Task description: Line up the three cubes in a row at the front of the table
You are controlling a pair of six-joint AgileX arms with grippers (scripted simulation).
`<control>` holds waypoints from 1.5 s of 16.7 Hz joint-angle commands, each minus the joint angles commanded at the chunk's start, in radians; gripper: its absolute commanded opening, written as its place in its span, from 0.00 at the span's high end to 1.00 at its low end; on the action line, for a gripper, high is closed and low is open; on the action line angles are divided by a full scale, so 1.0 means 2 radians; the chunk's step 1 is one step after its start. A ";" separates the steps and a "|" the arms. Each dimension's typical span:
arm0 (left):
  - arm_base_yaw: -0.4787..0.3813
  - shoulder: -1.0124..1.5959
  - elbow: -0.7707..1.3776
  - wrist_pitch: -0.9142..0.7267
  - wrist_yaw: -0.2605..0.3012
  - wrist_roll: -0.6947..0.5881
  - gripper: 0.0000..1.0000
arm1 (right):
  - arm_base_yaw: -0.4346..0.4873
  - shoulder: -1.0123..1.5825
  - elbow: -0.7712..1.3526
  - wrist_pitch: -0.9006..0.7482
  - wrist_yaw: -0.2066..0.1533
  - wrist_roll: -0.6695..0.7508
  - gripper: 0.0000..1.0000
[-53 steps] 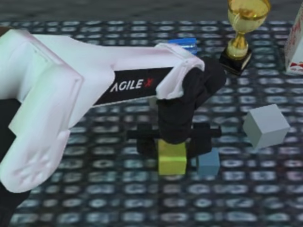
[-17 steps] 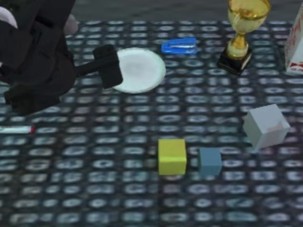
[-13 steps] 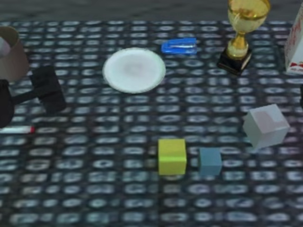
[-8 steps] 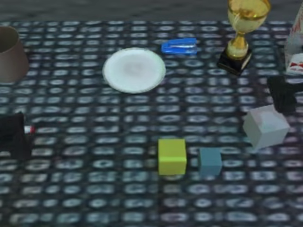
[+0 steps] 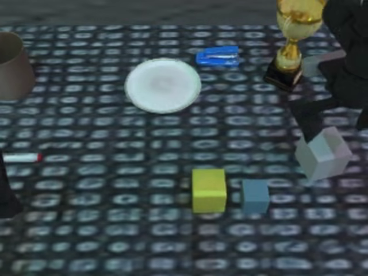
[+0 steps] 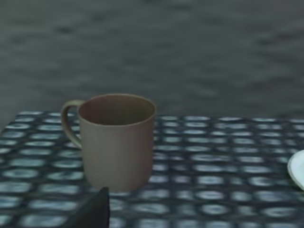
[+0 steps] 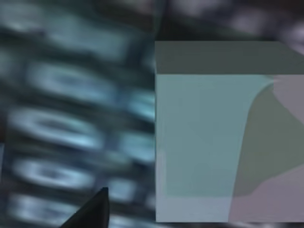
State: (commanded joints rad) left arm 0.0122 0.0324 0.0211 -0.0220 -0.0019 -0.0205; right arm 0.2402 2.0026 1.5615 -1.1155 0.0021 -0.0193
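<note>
All three cubes look plain and matte, no shine at all: the yellow-green cube (image 5: 209, 190), the small dull blue cube (image 5: 255, 196) and the pale grey cube (image 5: 323, 153), which up close in the right wrist view (image 7: 213, 133) is totally smooth and flat-faced. The counter (image 5: 115, 230) reads like a printed sheet, blurry pale letter marks on dark, no gloss. The trophy (image 5: 293, 40) is shiny gold metal on a glossy black base. The brown mug (image 6: 116, 140) looks matte and smooth, the white plate (image 5: 163, 85) smooth, and the blue stapler (image 5: 217, 56) like slick plastic.

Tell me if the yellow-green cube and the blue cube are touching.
Apart. The top view shows a strip of patterned table between the yellow-green cube and the blue cube.
</note>
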 joint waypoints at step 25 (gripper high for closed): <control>0.004 -0.016 -0.011 0.011 0.001 0.010 0.00 | 0.002 0.073 -0.084 0.150 0.000 0.002 0.30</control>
State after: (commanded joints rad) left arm 0.0200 0.0000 0.0000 0.0000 0.0000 0.0000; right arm 0.2451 2.1484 1.3931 -0.8155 0.0026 -0.0159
